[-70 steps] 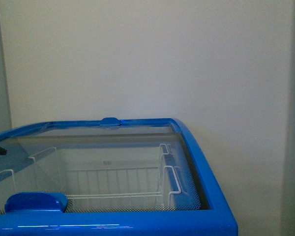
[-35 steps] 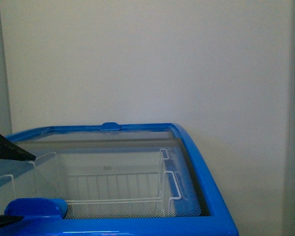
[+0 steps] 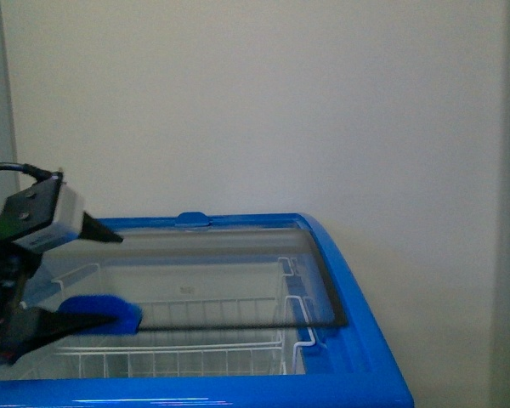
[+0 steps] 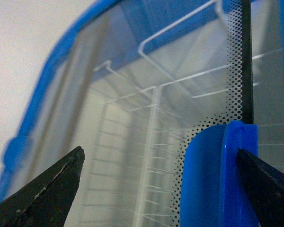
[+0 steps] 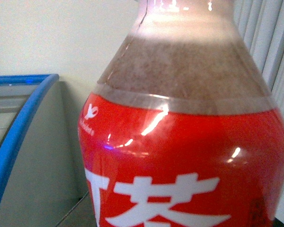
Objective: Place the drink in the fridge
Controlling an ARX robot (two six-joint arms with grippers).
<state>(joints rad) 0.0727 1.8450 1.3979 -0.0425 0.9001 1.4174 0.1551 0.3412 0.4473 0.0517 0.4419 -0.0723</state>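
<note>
The fridge [image 3: 357, 340] is a white chest with a blue rim and a curved glass sliding lid [image 3: 221, 280]. The lid is slid partly back, leaving a gap along the near edge over white wire baskets [image 3: 195, 357]. My left gripper [image 3: 110, 280] is open at the left, its fingers either side of the lid's blue handle [image 3: 102, 313]. In the left wrist view the handle [image 4: 217, 179] stands between the open fingers [image 4: 52, 189], close to one of them. My right gripper is shut on the drink [image 5: 180, 156], whose red label with white lettering fills the right wrist view and hides the fingers.
A plain pale wall stands behind the fridge. The fridge's blue rim [image 5: 19, 123] and white side show beside the drink in the right wrist view, with vertical blinds [image 5: 270, 52] behind the bottle.
My left arm has come into the front view from the left. The lid and its blue handle have slid back, and the gap at the near edge has grown.
</note>
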